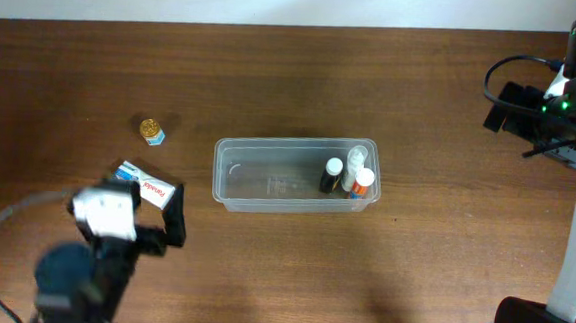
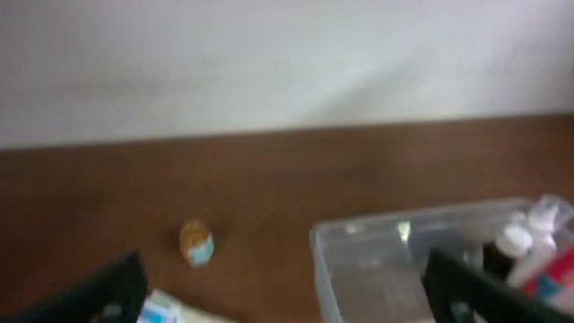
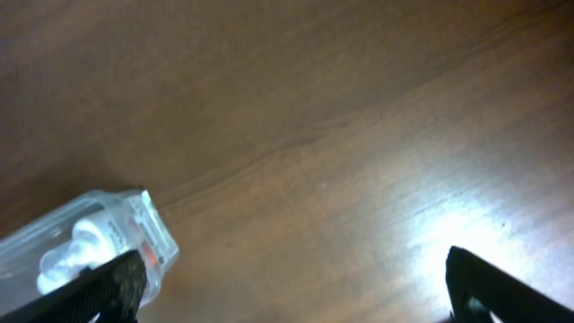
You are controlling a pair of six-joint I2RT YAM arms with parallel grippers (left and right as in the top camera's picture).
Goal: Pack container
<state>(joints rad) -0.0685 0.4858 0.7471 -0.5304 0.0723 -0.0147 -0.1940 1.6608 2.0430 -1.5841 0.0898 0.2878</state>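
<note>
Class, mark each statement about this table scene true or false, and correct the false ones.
1. The container holds bottles at the end nearer the right arm. True.
2. The gold item lies inside the container. False: it sits on the table, outside the container, on the left arm's side.
3. The left gripper is shut on the box. False: its fingers are spread open, and the box lies on the table.
4. The right gripper holds nothing. True: it is open over bare wood.
5. The container lies upside down. False: it stands open side up.
</note>
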